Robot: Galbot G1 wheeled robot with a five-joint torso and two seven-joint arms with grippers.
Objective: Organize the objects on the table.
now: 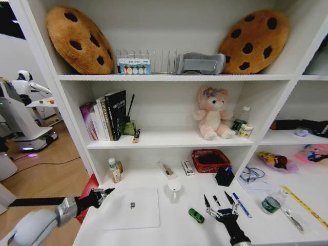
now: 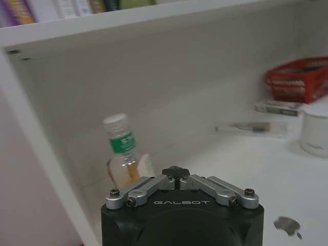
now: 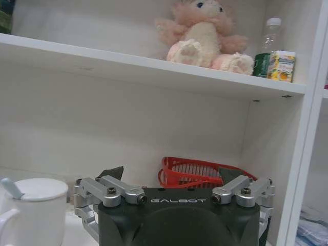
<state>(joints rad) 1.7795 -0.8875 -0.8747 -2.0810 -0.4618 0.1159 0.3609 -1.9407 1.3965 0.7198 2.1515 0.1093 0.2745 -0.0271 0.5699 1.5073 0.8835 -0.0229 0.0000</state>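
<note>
Nearest the head camera, the right gripper (image 1: 220,206) hovers over the table (image 1: 169,225) with jaws spread wide and empty. Using it as landmark: the black pen (image 1: 217,200) lies between its fingertips, long axis roughly along the fingers; the blue pen (image 1: 241,204) just right; the green toy car (image 1: 196,216) just left; the laptop (image 1: 131,207) farther left, beside the closed, empty left gripper (image 1: 105,193).
</note>
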